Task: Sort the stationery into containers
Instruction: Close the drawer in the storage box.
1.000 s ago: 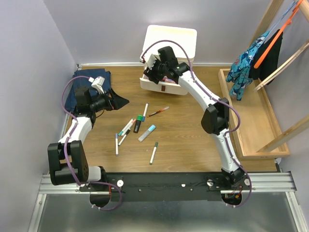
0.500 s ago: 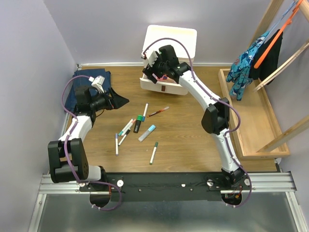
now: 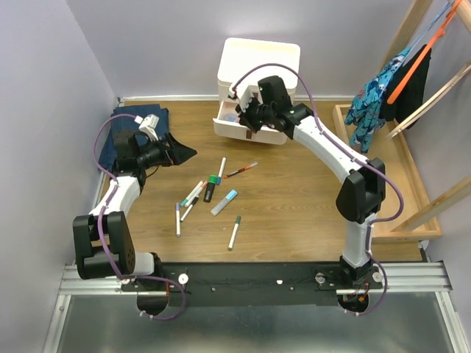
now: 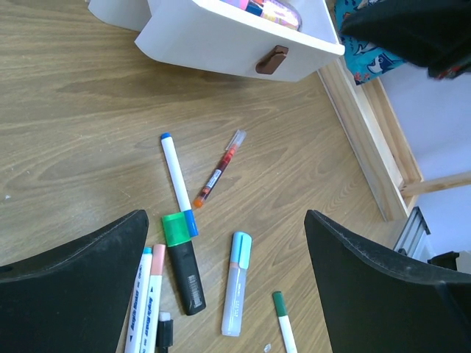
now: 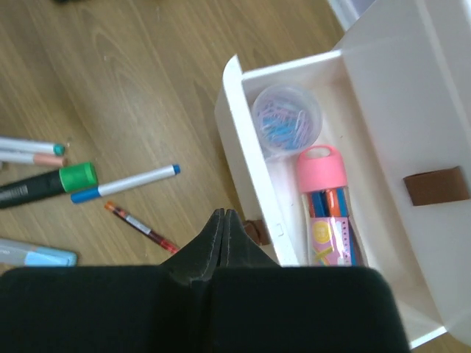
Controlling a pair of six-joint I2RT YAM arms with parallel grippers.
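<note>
**penpal_92:** ok so where was everything at that point?

**me:** My right hand was pinched fully shut with nothing in it, hanging just over the front wall of the pulled-out drawer of the cream cabinet. Inside the drawer sat the clear round jar full of paper clips, and right beside it lay a pink-capped tube of pens.

**penpal_92:** and the other one?

**me:** My left hand was spread wide open and empty, well above the left side of the tabletop by the folded jeans, facing the loose stuff.

**penpal_92:** loose stuff?

**me:** Yeah, all lying flat mid-tabletop, well apart from the drawer: a blue-capped white pen, a thin red pen just beside it, a green-capped black highlighter touching the white pen's end, a pale blue highlighter and a green-capped pen. More pens were half hidden under my left finger, couldn't tell how many.
</note>
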